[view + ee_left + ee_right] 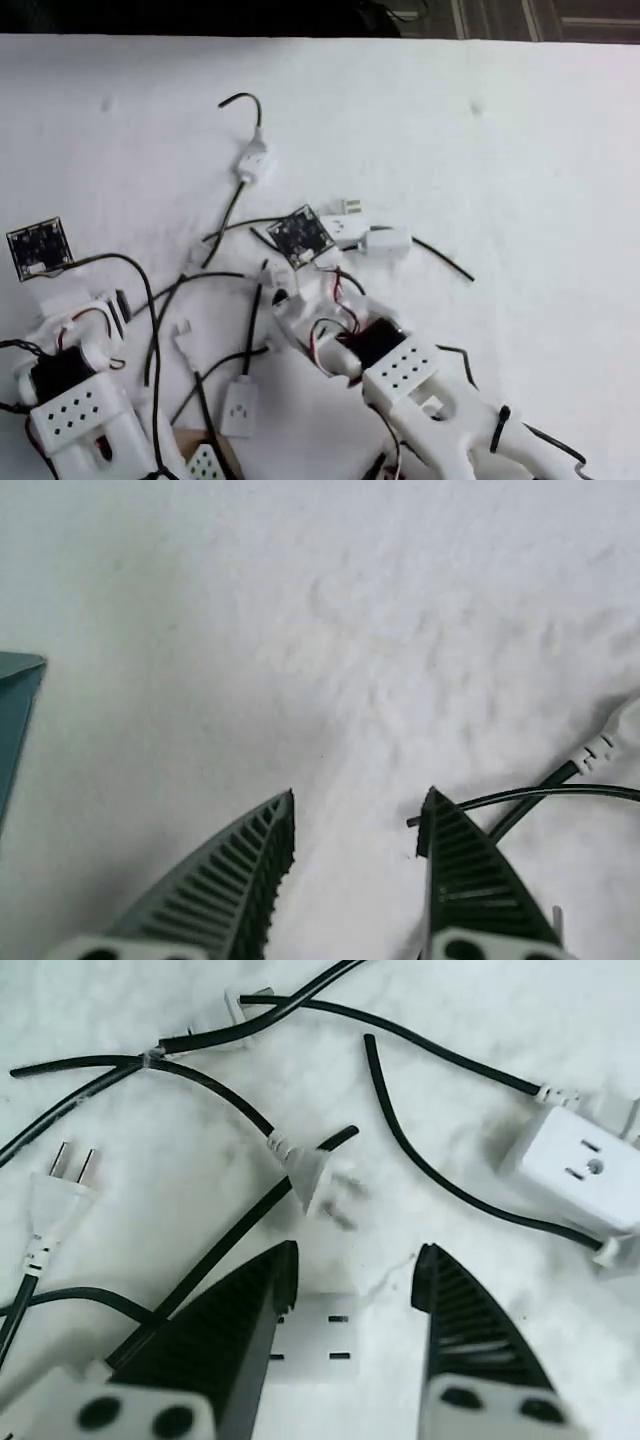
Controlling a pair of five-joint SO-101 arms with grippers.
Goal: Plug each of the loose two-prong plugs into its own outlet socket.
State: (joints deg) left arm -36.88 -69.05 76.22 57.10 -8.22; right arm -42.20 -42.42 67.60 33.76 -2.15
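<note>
We see the right gripper [355,1260] spread wide over a white rectangular outlet socket [318,1345], a white two-prong plug [312,1175] just beyond its tips; the left gripper [360,810] gapes too.

high: overhead, down on table [520,140] | wrist 2x: close, low, past left gripper [355,805], right gripper [355,1260] | shared: black cords [225,218]

Outlet socket [240,405] lies face-up between left arm [70,415] and right arm [420,385] — black cords [232,210] around.

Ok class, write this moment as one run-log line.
left hand: open, over bare cloth | right hand: open over outlet socket | two-prong plug: loose on cloth
</note>
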